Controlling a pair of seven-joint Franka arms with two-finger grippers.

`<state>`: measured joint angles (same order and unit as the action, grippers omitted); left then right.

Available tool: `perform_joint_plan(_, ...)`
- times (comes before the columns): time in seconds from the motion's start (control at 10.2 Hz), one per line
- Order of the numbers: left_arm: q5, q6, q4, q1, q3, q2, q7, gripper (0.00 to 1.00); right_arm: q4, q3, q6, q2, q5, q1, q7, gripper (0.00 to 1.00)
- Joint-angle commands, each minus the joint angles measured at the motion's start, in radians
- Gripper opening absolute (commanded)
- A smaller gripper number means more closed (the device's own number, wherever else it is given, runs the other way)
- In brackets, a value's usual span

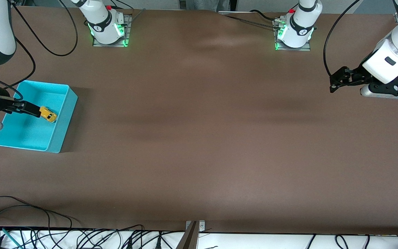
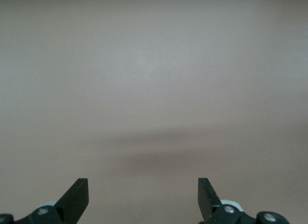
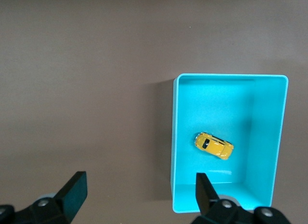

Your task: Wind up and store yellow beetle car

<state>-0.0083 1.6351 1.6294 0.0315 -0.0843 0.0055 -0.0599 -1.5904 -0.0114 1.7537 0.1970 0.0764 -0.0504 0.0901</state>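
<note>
you have the yellow beetle car (image 1: 48,114) lying on the floor of the turquoise bin (image 1: 66,114), which sits on the brown table (image 1: 199,138) at the right arm's end. in the right wrist view the car (image 3: 214,146) rests on its wheels near the middle of the bin (image 3: 175,137), askew to the walls and touching none of them. your right gripper (image 1: 26,108) hangs over the bin; in the front view its dark fingertips show just beside the car. the right wrist view shows its jaws spread wide with nothing between them, one finger (image 3: 74,191) over bare table just beside the bin and the other over the bin's edge. your left gripper (image 1: 337,81) waits in the air over bare table at the left arm's end, well apart from the bin. the left wrist view shows only bare table beneath it, and its two fingers (image 2: 77,196) stand wide apart, holding nothing.
</note>
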Motion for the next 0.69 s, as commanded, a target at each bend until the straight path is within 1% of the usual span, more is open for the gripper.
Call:
perform_joint_plan(0.0,-0.015,-0.004,-0.028,-0.004,-0.002,0.013,-0.008,1.0,-0.022,-0.021,0.006,-0.028,0.008,0.004,0.043,1.0)
perform_joint_plan(0.1,-0.013,-0.004,-0.028,-0.002,-0.002,0.013,-0.008,1.0,-0.022,-0.021,0.007,-0.028,-0.018,0.006,0.045,1.0)
perform_joint_plan(0.2,-0.013,-0.004,-0.028,-0.002,-0.002,0.013,-0.008,1.0,-0.022,-0.019,0.007,-0.027,-0.065,0.006,0.045,1.0)
perform_joint_plan(0.59,-0.013,-0.004,-0.028,-0.004,-0.002,0.013,-0.009,1.0,-0.02,-0.019,0.009,-0.025,-0.066,0.004,0.04,1.0)
